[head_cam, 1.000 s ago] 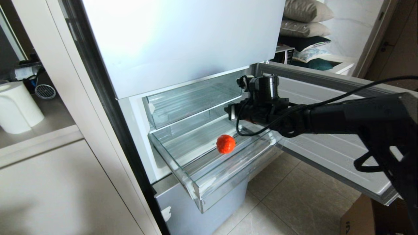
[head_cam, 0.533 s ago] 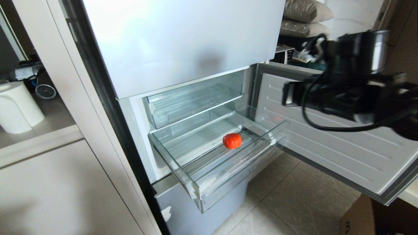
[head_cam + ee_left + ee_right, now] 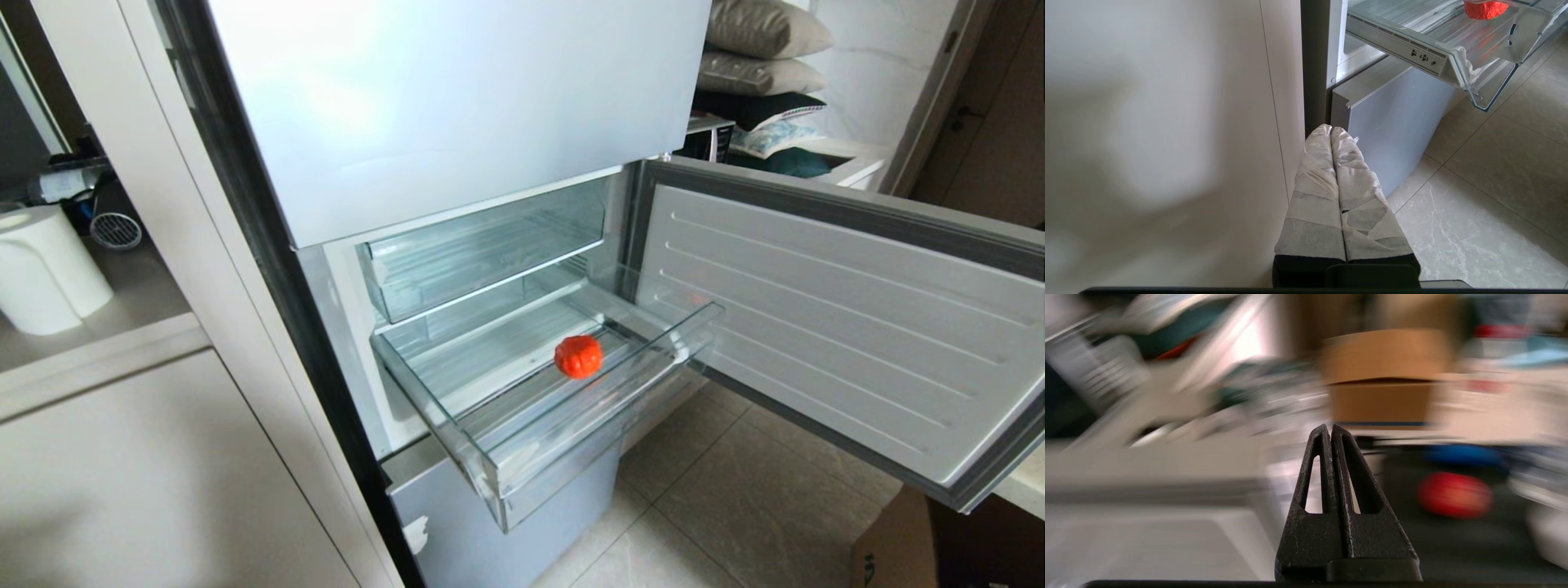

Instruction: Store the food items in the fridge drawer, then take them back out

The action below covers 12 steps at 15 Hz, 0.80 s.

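So far only the bumpy orange-red fruit lies mid-frame in the pulled-out lower fridge drawer — the smooth red one isn't there, and both the right gripper and the left gripper are pressed together, empty.

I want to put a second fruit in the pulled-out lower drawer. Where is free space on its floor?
The lower drawer holds only the bumpy orange-red fruit, near its right front. Free patches: the ribbed floor from the fruit to the left wall, and the back part under the upper drawer, where headroom looks low. The tightest spot is between the fruit and the front lip.
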Available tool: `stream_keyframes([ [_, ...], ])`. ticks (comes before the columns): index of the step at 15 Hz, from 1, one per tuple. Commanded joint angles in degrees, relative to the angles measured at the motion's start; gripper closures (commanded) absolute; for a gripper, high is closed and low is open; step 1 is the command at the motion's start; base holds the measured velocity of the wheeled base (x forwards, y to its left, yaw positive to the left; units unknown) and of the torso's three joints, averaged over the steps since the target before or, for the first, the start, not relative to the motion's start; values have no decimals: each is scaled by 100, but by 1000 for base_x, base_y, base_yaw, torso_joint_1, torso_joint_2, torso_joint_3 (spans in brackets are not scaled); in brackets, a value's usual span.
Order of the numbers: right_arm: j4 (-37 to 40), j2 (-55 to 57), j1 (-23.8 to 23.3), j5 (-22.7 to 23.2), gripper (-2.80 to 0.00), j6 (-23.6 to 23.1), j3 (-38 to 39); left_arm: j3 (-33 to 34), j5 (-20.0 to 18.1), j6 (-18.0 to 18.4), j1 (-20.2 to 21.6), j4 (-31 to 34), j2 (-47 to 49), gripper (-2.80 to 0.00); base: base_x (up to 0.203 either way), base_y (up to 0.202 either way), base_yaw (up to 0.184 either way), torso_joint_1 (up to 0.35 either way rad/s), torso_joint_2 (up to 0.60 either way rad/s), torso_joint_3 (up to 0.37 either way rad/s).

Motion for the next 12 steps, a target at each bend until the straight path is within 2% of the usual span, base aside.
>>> stream_keyframes([
  [1, -91, -184, -2487, 1031, 0, 296, 211, 0, 2, 6, 2, 3, 9, 0, 0, 0, 0, 0, 0, 0],
  [3, -503, 380, -3771, 1675, 0, 553, 316, 0, 2, 6, 2, 1, 9, 0, 0, 0, 0, 0, 0, 0],
  [4, -816, 893, -4094, 1874, 0, 631, 365, 0, 2, 6, 2, 3, 9, 0, 0, 0, 0, 0, 0, 0],
  [6, -1401, 1735, -4183, 2155, 0, 670, 450, 0, 2, 6, 2, 10, 9, 0, 0, 0, 0, 0, 0, 0],
  [7, -1605, 2054, -4175, 2460, 0, 624, 491, 0, 2, -2, 2, 6, 9, 0, 0, 0, 0, 0, 0, 0],
  [8, -1737, 2305, -4157, 3044, 0, 551, 517, 0, 2, 6, 2, 10, 9, 0, 0, 0, 0, 0, 0, 0],
  [9, -1793, 2488, -4079, 3424, 0, 510, 498, 0, 2, -1, 2, 10, 9, 0, 0, 0, 0, 0, 0, 0],
  [11, -1840, 2641, -3599, 3535, 0, 415, 458, 0, 2, -3, 2, 6, 9, 0, 0, 0, 0, 0, 0, 0],
  [12, -1845, 2787, -3465, 3543, 0, 225, 457, 0, 2, 6, 2, 2, 9, 0, 0, 0, 0, 0, 0, 0],
])
